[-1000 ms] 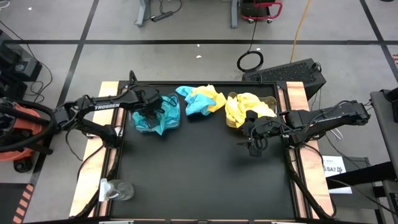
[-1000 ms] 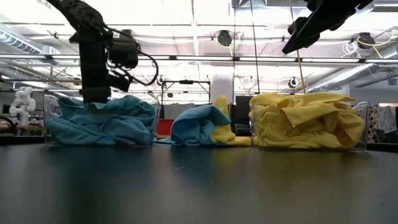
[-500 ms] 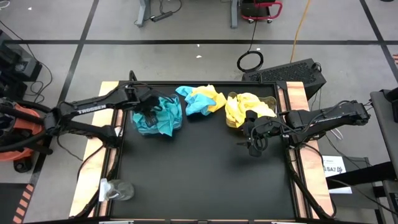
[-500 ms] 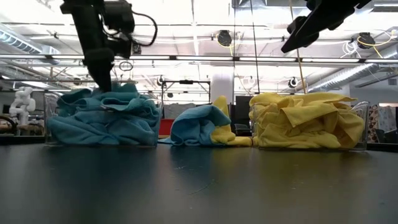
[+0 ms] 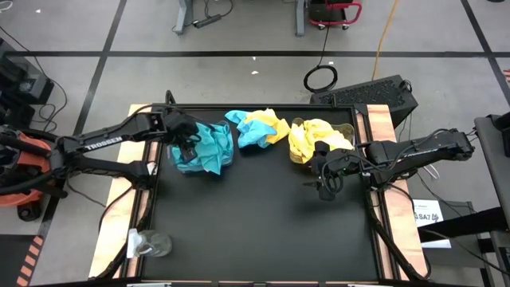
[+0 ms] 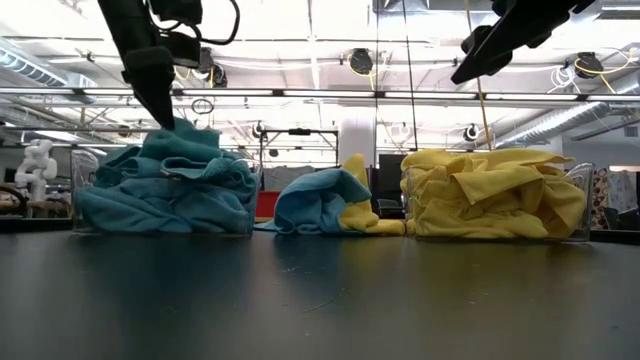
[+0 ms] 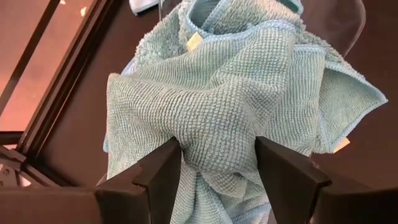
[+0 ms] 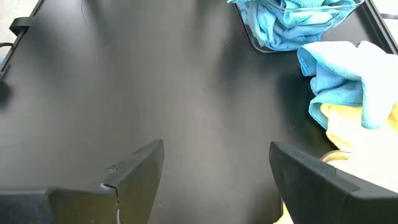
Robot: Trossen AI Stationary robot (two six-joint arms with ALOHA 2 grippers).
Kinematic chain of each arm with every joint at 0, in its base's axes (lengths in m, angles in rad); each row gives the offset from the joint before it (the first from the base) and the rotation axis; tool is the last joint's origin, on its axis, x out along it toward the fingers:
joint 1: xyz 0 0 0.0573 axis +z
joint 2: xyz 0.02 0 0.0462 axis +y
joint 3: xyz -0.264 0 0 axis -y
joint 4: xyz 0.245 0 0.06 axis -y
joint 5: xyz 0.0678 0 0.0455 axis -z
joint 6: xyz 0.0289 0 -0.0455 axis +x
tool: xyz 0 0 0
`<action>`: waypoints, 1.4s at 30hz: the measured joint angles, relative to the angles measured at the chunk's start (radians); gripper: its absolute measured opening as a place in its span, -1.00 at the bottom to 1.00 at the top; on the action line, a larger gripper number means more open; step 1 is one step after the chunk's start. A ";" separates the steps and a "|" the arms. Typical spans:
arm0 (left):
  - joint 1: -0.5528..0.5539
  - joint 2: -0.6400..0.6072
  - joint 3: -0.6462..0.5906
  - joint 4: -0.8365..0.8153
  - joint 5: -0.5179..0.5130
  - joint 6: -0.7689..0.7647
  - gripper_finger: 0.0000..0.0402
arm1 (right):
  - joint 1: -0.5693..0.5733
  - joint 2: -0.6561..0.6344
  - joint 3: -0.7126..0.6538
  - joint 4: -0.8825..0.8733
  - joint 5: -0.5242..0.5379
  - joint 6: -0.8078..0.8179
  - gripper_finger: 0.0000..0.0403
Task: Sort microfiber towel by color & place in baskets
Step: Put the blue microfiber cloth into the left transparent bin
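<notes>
Left gripper pinches a nubbly teal towel, burying the clear basket beneath; right gripper gapes wide.

black table | two baskets | loose towels between | clear cup

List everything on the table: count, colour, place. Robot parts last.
Teal towels: a heap, count unclear, filling the left basket.
Yellow towels: a heap, filling the right basket.
Unsorted pile: teal and yellow towels, count unclear, between the baskets at the table's far edge.
Baskets: two, clear plastic.
Clear item: one, table's near-left edge.
Left gripper: fingers around a teal towel fold, over the left basket.
Right gripper: open, empty, beside the yellow basket.
</notes>
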 joint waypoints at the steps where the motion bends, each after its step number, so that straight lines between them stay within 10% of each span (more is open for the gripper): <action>1: 0.000 -0.004 0.000 -0.006 0.000 0.000 0.05 | 0.000 0.000 0.000 0.002 0.000 0.000 0.42; 21: -0.004 -0.079 -0.018 0.170 -0.010 0.001 0.05 | -0.001 0.000 0.000 0.036 0.006 -0.008 0.42; 42: -0.027 0.376 -0.107 0.280 -0.101 -0.020 0.05 | -0.001 0.000 0.000 0.054 0.008 -0.012 0.42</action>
